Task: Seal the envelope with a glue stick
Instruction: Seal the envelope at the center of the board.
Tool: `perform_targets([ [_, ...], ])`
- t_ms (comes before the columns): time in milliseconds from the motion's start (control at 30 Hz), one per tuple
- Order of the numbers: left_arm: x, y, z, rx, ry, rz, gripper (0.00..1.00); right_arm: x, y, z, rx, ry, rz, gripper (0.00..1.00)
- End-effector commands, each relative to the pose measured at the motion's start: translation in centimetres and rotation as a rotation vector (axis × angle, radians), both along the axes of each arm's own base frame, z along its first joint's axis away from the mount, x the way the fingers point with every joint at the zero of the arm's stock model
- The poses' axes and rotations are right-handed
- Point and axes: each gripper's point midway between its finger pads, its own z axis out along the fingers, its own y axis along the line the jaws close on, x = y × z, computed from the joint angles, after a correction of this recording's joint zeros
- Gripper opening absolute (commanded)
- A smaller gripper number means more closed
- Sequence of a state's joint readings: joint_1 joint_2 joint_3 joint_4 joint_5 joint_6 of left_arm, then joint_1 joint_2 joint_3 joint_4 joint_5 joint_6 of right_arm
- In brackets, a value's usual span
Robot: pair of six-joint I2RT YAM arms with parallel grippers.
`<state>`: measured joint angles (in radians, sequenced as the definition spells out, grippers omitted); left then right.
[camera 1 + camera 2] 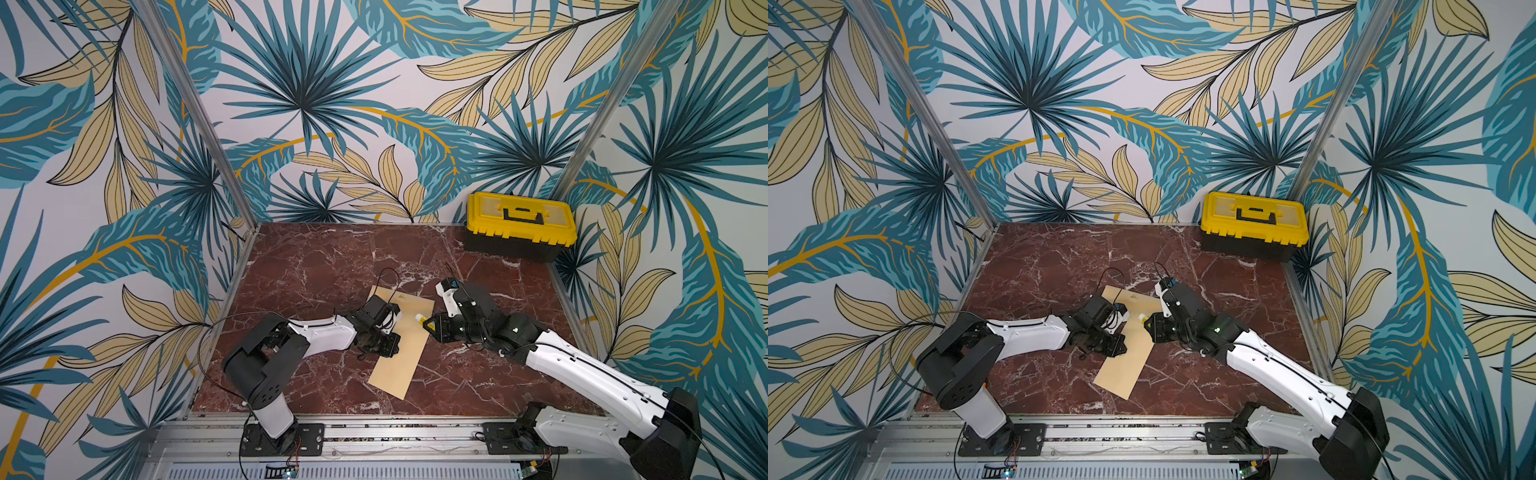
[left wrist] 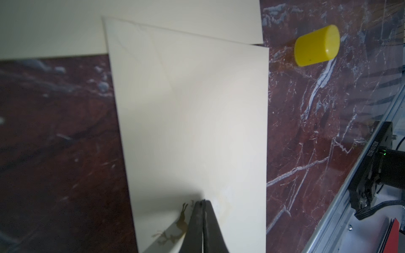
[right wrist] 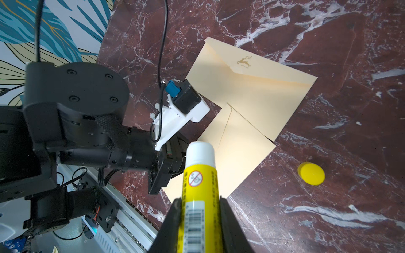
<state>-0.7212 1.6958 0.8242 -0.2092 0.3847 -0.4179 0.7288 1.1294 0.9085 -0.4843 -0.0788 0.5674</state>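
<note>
Since the glue stick looks light, rigid and slick, the right gripper clamps its labelled barrel, bare tip above the envelope, while the left gripper sits closed at its edge.

In a top view the envelope lies on the worktop at the centre of the frame, with the left arm at its left and the right arm at its right. The toolbox stands at the upper right corner of the worktop, well apart from the envelope. The glue stick shows over the envelope's right part. The cap lies on the worktop near the envelope, not touching it.
</note>
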Motion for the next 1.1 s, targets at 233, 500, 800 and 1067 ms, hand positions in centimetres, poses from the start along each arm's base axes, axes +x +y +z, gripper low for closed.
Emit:
perform_targets([
  [233,-2.5,3.5,-4.6,0.16,0.082,0.021,0.03,-0.3,-0.9,-0.8,-0.03,0.011,-0.015,0.0],
  [500,-2.7,5.9,-5.6,0.302,0.083,0.019,0.03,-0.3,-0.9,-1.2,-0.034,0.019,-0.013,0.0],
  [800,-2.1,6.7,-5.5,0.417,0.032,0.003,0.01,-0.3,-0.9,-1.2,-0.036,0.018,-0.011,0.0],
  [1067,-2.5,6.5,-5.3,0.569,-0.041,-0.067,0.0,-0.3,-0.8,-1.1,-0.031,0.013,-0.008,0.0],
])
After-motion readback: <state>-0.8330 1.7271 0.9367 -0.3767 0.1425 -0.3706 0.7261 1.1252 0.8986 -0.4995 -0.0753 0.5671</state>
